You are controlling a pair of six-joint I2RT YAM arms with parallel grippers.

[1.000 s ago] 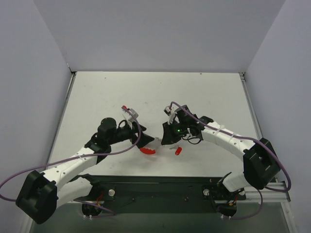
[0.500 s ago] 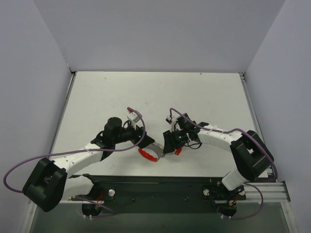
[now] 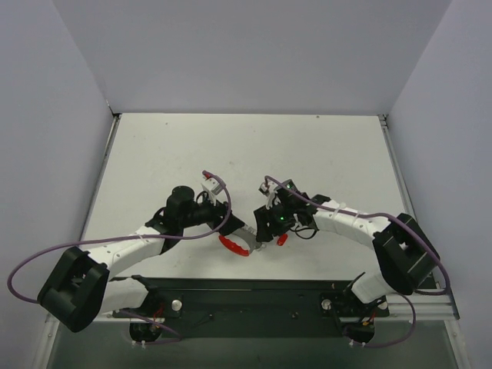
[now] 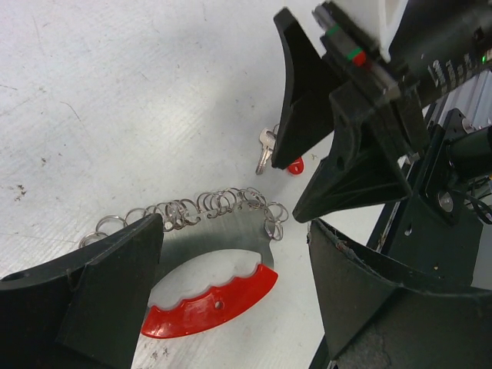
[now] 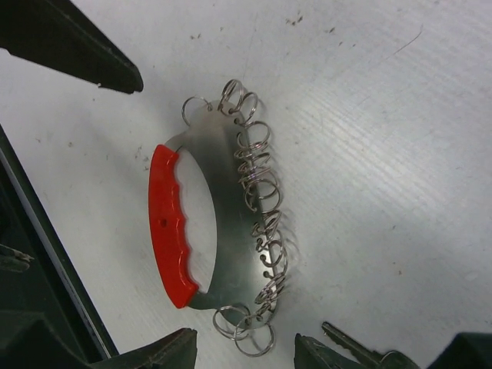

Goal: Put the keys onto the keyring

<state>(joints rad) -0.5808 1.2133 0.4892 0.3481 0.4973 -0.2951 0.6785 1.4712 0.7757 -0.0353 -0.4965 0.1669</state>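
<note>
My left end effector (image 4: 231,231) stands wide open and empty, held above the keyring (image 4: 207,304), which lies flat on the table (image 4: 115,92). My right end effector (image 5: 244,342) is parted, holding nothing. The red-headed key (image 4: 266,152) lies loose just beside the ring.

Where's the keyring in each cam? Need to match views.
Top external: keyring low centre, red arc toward the arm bases.
Left wrist: bottom centre, red arc lowest.
Right wrist: centre, red arc on the left.
Shared landmark: the key lying beside one end of the ring.
</note>
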